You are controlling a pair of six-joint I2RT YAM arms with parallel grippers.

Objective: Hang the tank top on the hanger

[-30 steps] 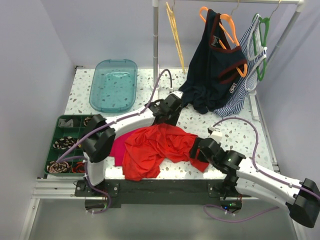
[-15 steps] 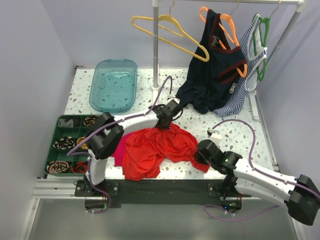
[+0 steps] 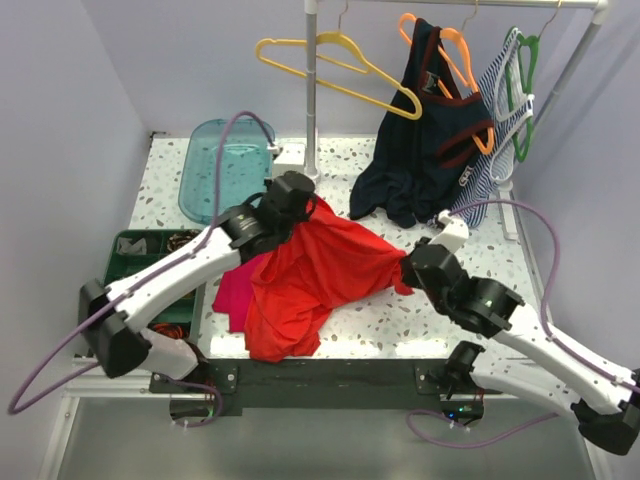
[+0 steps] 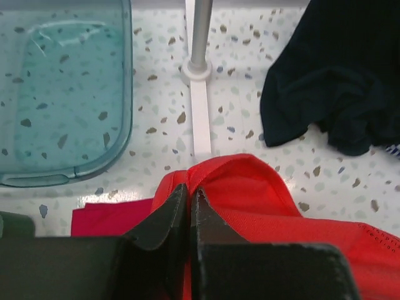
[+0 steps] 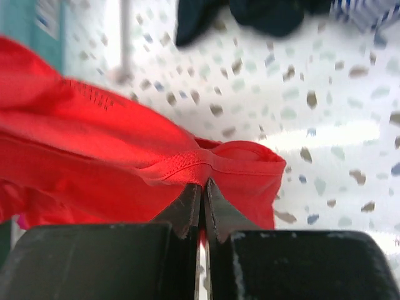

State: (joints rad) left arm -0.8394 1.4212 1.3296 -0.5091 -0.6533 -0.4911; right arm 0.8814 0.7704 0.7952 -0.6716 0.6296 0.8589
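Note:
The red-orange tank top [image 3: 318, 268] hangs stretched between both grippers above the table, its lower part draped down to the front edge. My left gripper [image 3: 303, 203] is shut on a strap loop [image 4: 240, 178] at the top's upper left. My right gripper [image 3: 408, 266] is shut on a hemmed strap [image 5: 206, 164] at its right end. The pale yellow hanger [image 3: 338, 62] hangs empty from the rail at the back, left of the other clothes.
A navy top [image 3: 425, 130] on an orange hanger and a striped garment [image 3: 487, 175] on a green hanger [image 3: 523, 75] hang at the back right. The rack's pole [image 3: 311, 90] stands behind my left gripper. A teal tray [image 3: 215, 170], a green organiser [image 3: 135, 260] and a magenta cloth [image 3: 232, 295] sit left.
Both grippers closed on the tank top and rose, lifting and spreading it. The left arm swung up and left toward the pole. The yellow hanger turned broadside.

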